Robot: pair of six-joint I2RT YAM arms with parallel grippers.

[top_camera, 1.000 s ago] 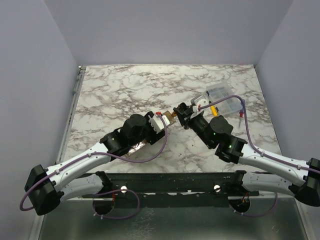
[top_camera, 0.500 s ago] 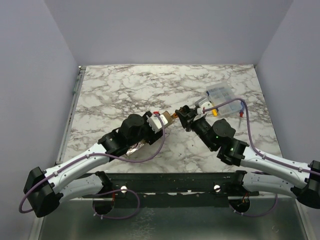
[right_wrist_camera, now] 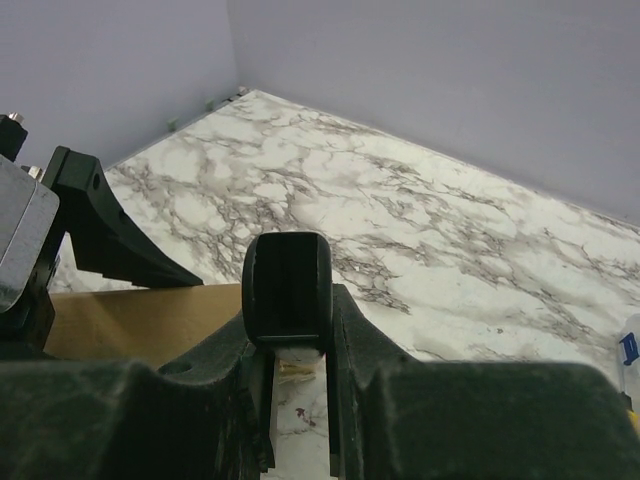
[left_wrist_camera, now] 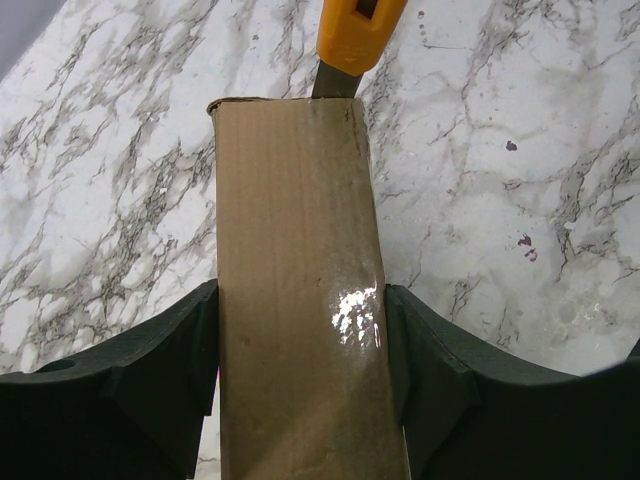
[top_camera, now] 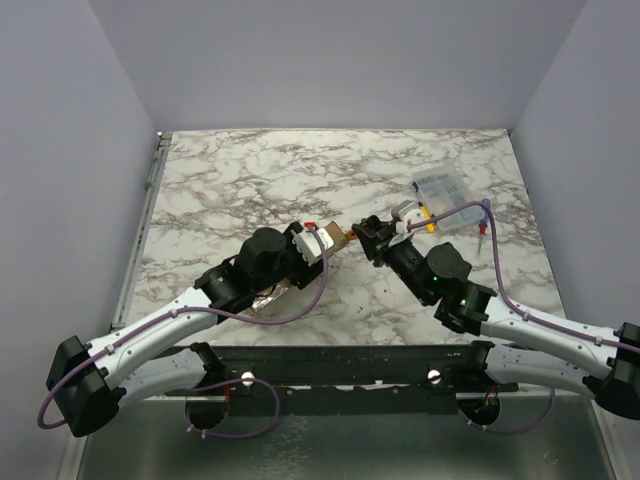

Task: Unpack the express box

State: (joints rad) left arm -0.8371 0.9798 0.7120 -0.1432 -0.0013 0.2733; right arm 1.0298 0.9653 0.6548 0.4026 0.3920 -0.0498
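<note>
Nearest, the express box (left_wrist_camera: 290,180) is clamped between the left gripper's (left_wrist_camera: 300,310) jaws, its near end cut off. Beyond, an orange box cutter (left_wrist_camera: 355,30) is gripped in the closed right gripper (right_wrist_camera: 292,320), its blade tip hidden behind the box's far edge. Farther off, a clear compartment case (top_camera: 443,188) is seen on the marble table (left_wrist_camera: 500,200).

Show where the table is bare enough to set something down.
Bare table along the far edge and left side, up to the clear case. Crowded at centre: left tool grips the box, right tool holds a knife at its end.
</note>
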